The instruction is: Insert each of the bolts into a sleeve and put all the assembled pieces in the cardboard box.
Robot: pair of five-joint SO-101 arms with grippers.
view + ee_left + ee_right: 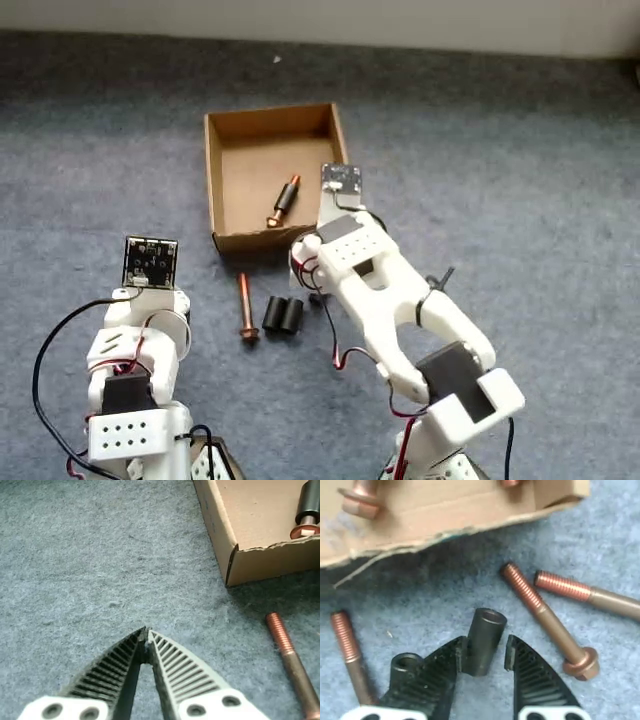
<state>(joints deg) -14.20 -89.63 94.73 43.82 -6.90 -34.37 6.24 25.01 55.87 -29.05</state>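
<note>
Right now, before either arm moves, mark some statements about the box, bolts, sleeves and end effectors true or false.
1. One assembled bolt-and-sleeve piece lies inside the brown cardboard box. True.
2. The left end effector is spread wide open. False: its fingers are closed together on nothing, above the grey carpet.
3. The right end effector has a black cylindrical sleeve between its open fingers. True.
4. Every copper-coloured bolt already sits in a sleeve. False: three bare bolts lie loose on the carpet outside the box.
</note>
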